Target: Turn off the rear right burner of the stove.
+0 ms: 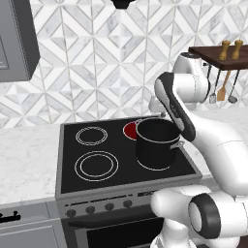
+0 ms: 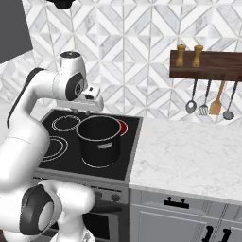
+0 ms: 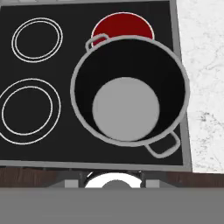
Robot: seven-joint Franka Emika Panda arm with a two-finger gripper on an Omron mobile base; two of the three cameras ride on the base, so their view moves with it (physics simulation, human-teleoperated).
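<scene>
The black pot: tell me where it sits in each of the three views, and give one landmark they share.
Left base view: black pot right of centre, on the stove's front right.
Right base view: black pot left of centre, beside the marble counter.
Hand view: black pot centre, seen from above.
Shared landmark: the red-glowing rear right burner just behind the pot.

Kitchen: stove (image 1: 68,160), tiled backsplash (image 1: 97,63), hanging utensils (image 2: 210,101).

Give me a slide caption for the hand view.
Overhead look at the black glass-top stove: a black two-handled pot on the front right burner, the rear right burner glowing red behind it.
</scene>
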